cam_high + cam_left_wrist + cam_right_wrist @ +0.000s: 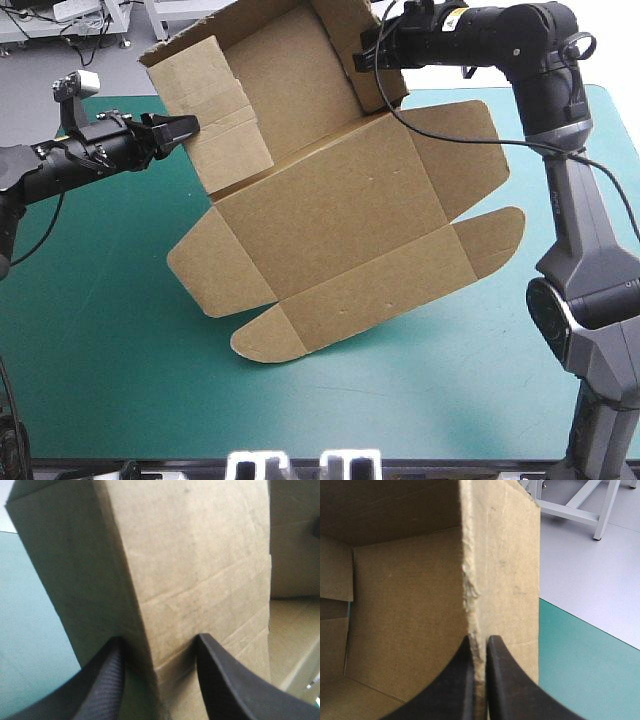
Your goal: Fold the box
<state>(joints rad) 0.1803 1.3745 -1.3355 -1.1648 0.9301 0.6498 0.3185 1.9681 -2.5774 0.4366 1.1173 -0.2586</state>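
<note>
The brown box (330, 210), light stiff board best held by its wall edges, hangs tilted above the teal-green surface (120, 330), my left gripper (185, 128) open around its folded side wall, my right gripper (375, 55) pinching the opposite wall.

box (340, 215): 1 | gripper: 2, left gripper (192, 128), right gripper (370, 55) | table (100, 330): 1

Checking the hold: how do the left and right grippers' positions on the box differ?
The left gripper has fingers apart around a folded wall of the box; the right gripper pinches a single edge, fingers nearly meeting. The left gripper takes its left wall, the right gripper its right wall. Only the right gripper holds it.
</note>
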